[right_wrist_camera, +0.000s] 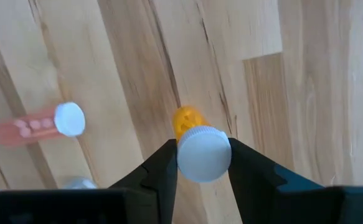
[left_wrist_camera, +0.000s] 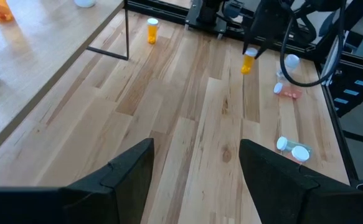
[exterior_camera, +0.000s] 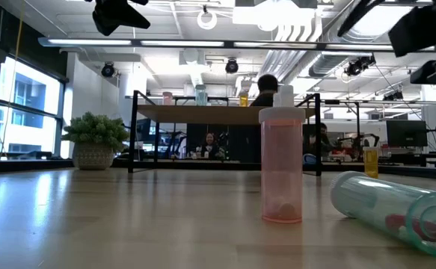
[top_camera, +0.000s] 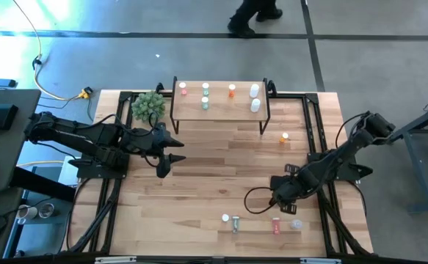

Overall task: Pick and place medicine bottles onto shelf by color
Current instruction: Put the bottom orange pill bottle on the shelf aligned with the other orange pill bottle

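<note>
The shelf (top_camera: 219, 110) stands at the table's far side, with pink, green, orange and white medicine bottles upright on its top. My right gripper (top_camera: 278, 199) hangs over the near right of the table, shut on an orange bottle with a white cap (right_wrist_camera: 203, 154). This bottle also shows in the left wrist view (left_wrist_camera: 248, 62). A pink bottle (right_wrist_camera: 38, 127) lies on its side close by. My left gripper (left_wrist_camera: 197, 165) waits open over the table's left part, nothing between its fingers. My right gripper pinches the orange bottle's white cap (right_wrist_camera: 187, 163) between its two fingers, one on each side. The fingers come from above, pointing down. The bottle hangs upright below them, cap up, its orange body (right_wrist_camera: 187, 118) clear of the table.
Another orange bottle (top_camera: 285, 137) stands on the table right of the shelf. Near the front edge lie a greenish bottle (exterior_camera: 397, 205) and a clear one (top_camera: 296, 224), and another pink bottle (exterior_camera: 281, 164) stands there. A potted plant (top_camera: 149, 105) sits left of the shelf.
</note>
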Controlling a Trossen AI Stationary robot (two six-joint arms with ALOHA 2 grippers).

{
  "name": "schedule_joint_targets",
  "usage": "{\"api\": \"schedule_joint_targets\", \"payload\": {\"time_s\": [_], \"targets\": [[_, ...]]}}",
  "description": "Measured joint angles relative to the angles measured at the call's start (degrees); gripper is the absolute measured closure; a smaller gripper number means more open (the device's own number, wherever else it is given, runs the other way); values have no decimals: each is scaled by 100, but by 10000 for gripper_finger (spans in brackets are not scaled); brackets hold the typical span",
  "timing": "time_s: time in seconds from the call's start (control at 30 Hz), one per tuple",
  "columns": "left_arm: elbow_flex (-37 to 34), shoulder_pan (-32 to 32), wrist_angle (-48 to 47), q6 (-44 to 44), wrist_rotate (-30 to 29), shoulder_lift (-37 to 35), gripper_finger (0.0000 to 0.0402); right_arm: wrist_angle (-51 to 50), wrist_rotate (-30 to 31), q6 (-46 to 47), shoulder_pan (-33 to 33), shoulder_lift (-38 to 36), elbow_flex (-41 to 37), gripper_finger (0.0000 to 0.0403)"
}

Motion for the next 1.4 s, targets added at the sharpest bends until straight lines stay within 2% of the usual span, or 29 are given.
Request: {"api": "schedule_joint_targets", "payload": {"time_s": [0.37, 0.6, 0.9, 1.17, 1.4], "targets": [[0, 16, 2, -8, -127, 0, 174, 5, 20, -601, -697, 0, 435, 286], [0, 20, 6, -112, -857, -1, 174, 2, 23, -1375, -1553, 0, 851, 286], [0, 214, 0, -107, -842, -2, 174, -48, 24, -2252, -2644, 0, 1592, 286], [0, 854, -2, 196, 70, -1, 174, -63, 24, -2797, -3445, 0, 2332, 286], [0, 1547, -2, 813, 520, 0, 174, -90, 24, -3165, -4139, 0, 2894, 286]]}}
